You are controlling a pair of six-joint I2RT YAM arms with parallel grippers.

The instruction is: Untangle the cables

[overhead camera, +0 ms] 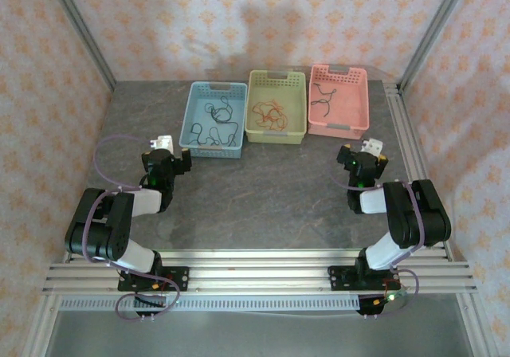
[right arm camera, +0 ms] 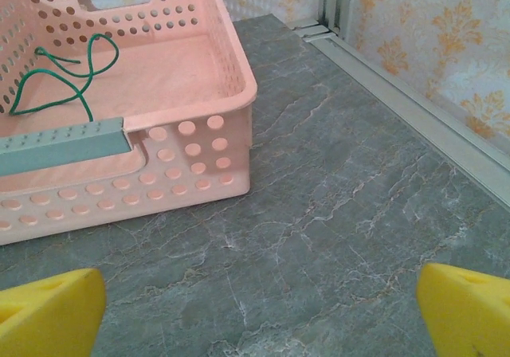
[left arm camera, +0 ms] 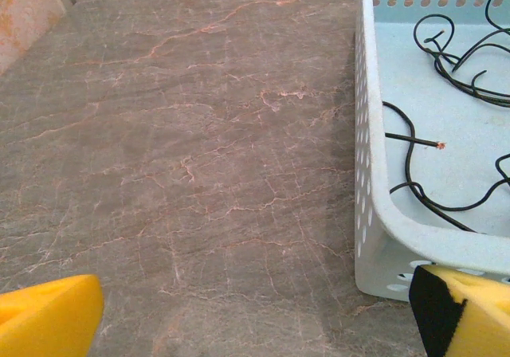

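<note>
The cables lie in three baskets at the back of the table. Black cables sit loose in the blue basket. Orange-red cables lie in the green basket. One thin green cable rests in the pink basket. My left gripper hovers open over bare table just left of the blue basket's near corner. My right gripper is open over bare table, near the pink basket's front right corner. Nothing sits between either pair of yellow fingertips.
The grey marbled tabletop stretches between the arms and the baskets. Aluminium rails run along the right edge, and patterned walls close in the back and sides.
</note>
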